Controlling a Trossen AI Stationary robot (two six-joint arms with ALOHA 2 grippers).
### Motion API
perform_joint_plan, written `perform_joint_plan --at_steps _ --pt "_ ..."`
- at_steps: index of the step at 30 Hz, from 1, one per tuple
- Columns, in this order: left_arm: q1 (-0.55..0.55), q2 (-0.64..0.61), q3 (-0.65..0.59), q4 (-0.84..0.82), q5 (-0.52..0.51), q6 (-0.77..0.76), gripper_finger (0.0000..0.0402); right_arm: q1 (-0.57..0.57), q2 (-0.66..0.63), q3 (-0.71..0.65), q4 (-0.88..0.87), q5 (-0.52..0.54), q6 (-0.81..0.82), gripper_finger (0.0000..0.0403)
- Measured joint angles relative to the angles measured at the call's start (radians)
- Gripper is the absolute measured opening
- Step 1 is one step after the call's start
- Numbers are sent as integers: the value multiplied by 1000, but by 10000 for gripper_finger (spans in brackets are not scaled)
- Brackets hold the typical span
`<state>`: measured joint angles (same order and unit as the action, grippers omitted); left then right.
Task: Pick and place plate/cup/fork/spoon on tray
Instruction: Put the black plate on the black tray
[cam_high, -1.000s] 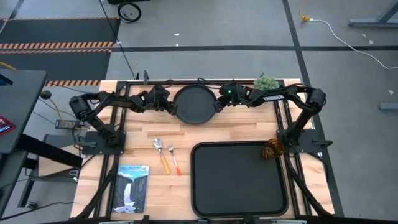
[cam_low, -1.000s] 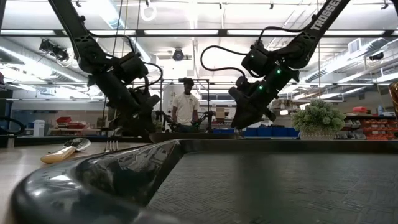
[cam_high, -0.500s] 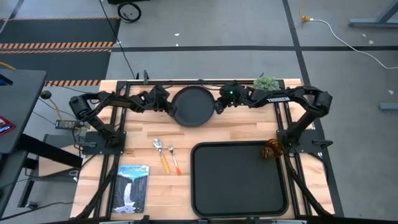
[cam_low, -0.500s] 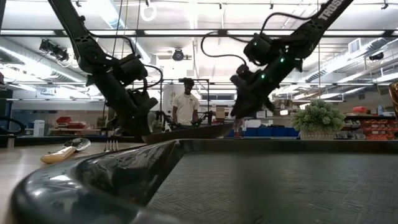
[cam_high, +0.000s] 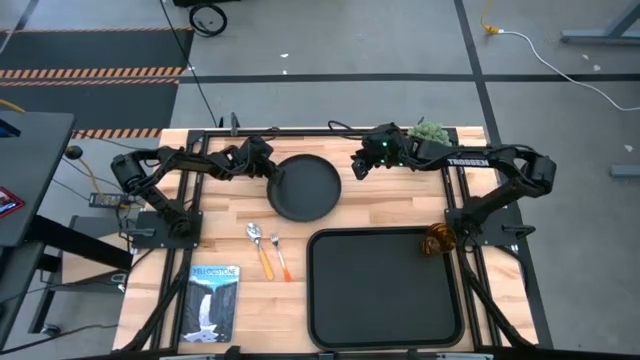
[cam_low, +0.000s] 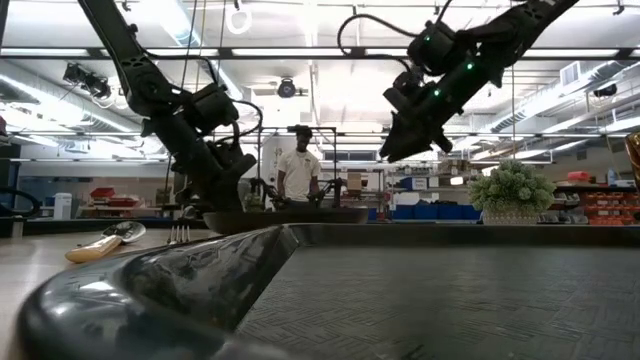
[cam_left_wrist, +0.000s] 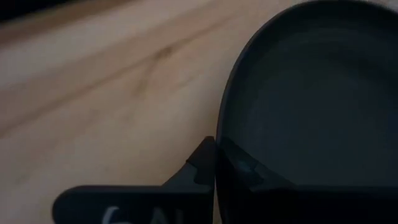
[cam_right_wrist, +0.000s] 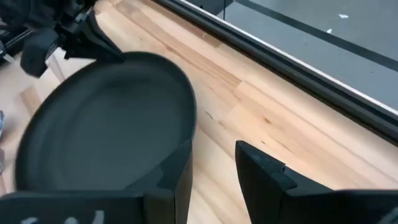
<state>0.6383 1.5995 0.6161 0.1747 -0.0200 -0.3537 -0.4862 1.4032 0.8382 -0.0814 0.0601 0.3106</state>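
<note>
The wooden counter (cam_high: 390, 205) carries the black rectangular tray (cam_high: 386, 288) near its front edge. Behind it lies the round black plate (cam_high: 304, 187) — the left claw (cam_high: 270, 173) is clenched on its rim. The right claw (cam_high: 358, 165) hangs released above the counter, just beside the plate. The amber cup (cam_high: 438, 239) stands at the tray's right corner; spoon (cam_high: 257, 243) and fork (cam_high: 279, 254) lie left of the tray.

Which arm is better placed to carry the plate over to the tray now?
Left. The left end effector is shut on the plate rim, while the right end effector hangs open, clear of it. The tray holds only the amber cup.
</note>
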Motion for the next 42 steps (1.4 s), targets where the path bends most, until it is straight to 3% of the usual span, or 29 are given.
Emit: perform_joint_plan --at_steps 19,25,31,42 --pt "-39 -2 319 -294 152 139 11 1 -215 0 -170 -11 -28 128" --pt "-181 -2 373 -331 154 121 11 1 -270 0 -170 -33 -54 128" --pt "-359 23 417 -333 71 48 11 1 -303 0 -224 -56 -74 128" --pt "-639 274 693 -372 -53 -74 11 28 -386 0 -292 -136 -79 128"
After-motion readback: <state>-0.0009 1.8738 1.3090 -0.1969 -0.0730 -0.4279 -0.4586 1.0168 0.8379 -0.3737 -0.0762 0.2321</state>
